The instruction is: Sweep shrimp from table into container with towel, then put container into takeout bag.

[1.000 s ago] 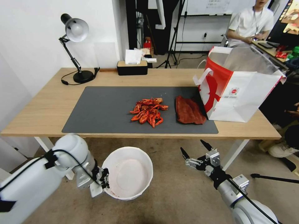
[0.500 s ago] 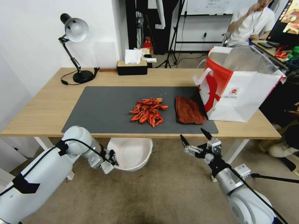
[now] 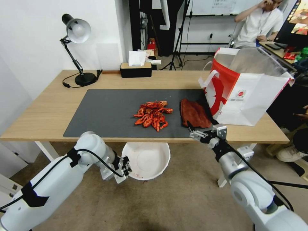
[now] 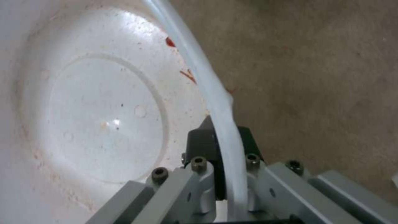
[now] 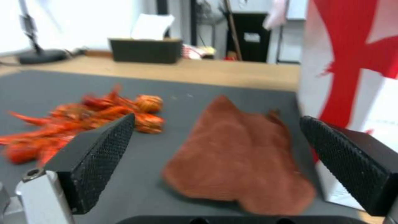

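Below the worktop (image 3: pixel 48 112) edge, the left hand (image 3: pixel 125 166) pinches the container (image 3: pixel 148 160) rim; the right hand (image 3: pixel 202 130), fingers spread wide, hovers at the towel (image 3: pixel 194 114).

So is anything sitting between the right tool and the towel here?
Nothing visible. The open right tool hovers at the table's near edge, with the towel directly ahead on the mat; the shrimp lie off to one side.

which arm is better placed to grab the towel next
Right. The right gripper sits open at the table's front edge, facing the towel; the left gripper holds the container below the table.
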{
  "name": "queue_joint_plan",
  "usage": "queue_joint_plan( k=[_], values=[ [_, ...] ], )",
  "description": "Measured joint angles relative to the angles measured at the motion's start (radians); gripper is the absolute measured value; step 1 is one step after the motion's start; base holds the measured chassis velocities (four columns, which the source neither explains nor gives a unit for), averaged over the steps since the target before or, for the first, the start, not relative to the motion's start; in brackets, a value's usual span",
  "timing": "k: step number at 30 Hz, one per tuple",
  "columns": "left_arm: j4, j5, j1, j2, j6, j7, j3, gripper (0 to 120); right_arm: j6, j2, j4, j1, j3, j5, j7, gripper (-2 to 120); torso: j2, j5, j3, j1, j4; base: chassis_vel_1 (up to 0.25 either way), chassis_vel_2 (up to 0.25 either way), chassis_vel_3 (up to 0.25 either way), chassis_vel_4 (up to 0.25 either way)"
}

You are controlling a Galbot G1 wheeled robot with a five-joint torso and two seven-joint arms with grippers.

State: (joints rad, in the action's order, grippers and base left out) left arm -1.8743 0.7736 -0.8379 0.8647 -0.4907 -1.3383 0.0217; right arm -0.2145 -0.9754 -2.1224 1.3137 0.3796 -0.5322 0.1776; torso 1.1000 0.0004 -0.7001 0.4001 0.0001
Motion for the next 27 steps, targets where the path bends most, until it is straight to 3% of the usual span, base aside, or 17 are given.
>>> queue_joint_plan(
  k=[2, 8, 13, 20, 27],
  values=[
    [-0.01, 0.031, -0.003, 0.011, 0.0, -0.007, 0.0, 0, -0.082, 0.055, 0.001, -0.053, -0.005, -0.069, 0.047, 100, 0.0, -0.0005, 0.0, 0.0, -0.0002, 0.0, 0.0, 0.0, 0.0],
    [-0.01, 0.069, -0.002, 0.029, -0.001, -0.006, 0.009, 0, -0.152, 0.124, 0.02, -0.157, -0.089, -0.155, 0.152, 100, 0.0, -0.0003, 0.0, 0.0, 0.0, 0.0, 0.0, 0.0, 0.0],
    [-0.011, 0.081, -0.005, 0.041, -0.001, -0.002, 0.018, 0, -0.193, 0.133, 0.046, -0.248, -0.159, -0.217, 0.26, 100, 0.0, -0.0002, 0.0, 0.0, -0.0002, 0.0, 0.0, 0.0, 0.0],
    [-0.011, 0.064, -0.012, 0.039, 0.0, 0.004, -0.007, 0, -0.256, 0.14, 0.113, -0.376, -0.24, -0.273, 0.31, 100, 0.0, -0.0004, 0.0, 0.0, 0.0, 0.0, 0.0, 0.0, 0.0],
    [-0.015, 0.064, -0.006, 0.043, 0.0, -0.001, -0.002, 0, -0.303, 0.118, 0.196, -0.474, -0.342, -0.352, 0.367, 100, 0.0, -0.0003, 0.0, 0.0, -0.0003, 0.0, 0.0, 0.0, 0.0]
  ],
)
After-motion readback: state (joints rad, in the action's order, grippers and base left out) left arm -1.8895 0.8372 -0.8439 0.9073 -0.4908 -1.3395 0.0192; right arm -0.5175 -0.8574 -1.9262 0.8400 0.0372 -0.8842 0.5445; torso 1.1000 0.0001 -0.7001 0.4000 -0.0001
